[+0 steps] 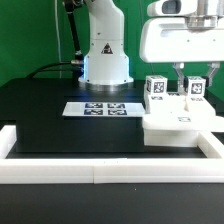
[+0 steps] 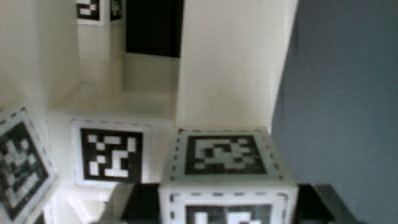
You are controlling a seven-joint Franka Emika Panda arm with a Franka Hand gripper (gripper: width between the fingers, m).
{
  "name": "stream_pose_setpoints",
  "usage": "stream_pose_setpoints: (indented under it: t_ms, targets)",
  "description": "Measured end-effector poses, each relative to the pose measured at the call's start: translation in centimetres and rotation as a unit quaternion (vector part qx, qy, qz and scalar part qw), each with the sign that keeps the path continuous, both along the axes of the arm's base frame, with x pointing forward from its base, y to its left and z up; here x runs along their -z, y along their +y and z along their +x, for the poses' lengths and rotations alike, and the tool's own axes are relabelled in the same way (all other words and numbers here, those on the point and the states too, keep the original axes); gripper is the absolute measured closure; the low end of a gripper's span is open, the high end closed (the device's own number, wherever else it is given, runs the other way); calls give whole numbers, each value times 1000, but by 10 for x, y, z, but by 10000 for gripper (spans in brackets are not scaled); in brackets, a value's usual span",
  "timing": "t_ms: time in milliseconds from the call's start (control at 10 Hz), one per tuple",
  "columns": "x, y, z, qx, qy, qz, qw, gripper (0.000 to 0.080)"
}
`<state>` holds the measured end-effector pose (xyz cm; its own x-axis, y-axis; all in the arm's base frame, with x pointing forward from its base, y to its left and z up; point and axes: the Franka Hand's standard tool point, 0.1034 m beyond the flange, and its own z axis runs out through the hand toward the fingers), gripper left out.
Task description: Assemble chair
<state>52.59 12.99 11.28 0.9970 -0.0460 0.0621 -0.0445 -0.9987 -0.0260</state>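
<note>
The gripper [image 1: 187,84] is reaching down at about three o'clock over the black surface [image 1: 50,115], its fingers closed around a tagged white post [image 1: 196,88] of the chair [image 1: 180,118]. That post and a second one [image 1: 157,88] are standing upright on a white slab [image 1: 175,128] by the white border rail [image 1: 110,174]. The marker board [image 1: 102,108] is lying flat near the middle, with the arm's base [image 1: 106,60] at twelve o'clock behind it.
</note>
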Motion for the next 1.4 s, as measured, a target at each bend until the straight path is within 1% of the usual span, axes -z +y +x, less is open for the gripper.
stream_pose_setpoints:
  t_ms: [100, 200, 400, 500, 600, 700, 800, 900, 1000, 1100, 1400]
  targets:
    - [0, -2, 0, 50, 1, 3, 999, 514]
    - [0, -2, 0, 65, 2, 4, 998, 514]
    - [0, -4, 0, 142, 4, 8, 990, 512]
    - [0, -5, 0, 165, 5, 8, 986, 512]
    - [0, -5, 0, 160, 4, 8, 987, 512]
    - [0, -5, 0, 160, 4, 8, 987, 400]
    - [0, -5, 0, 160, 4, 8, 987, 261]
    - [1, -5, 0, 160, 4, 8, 987, 182]
    - [1, -5, 0, 160, 4, 8, 987, 182]
    - [1, -5, 0, 160, 4, 8, 987, 156]
    - [1, -5, 0, 160, 4, 8, 987, 150]
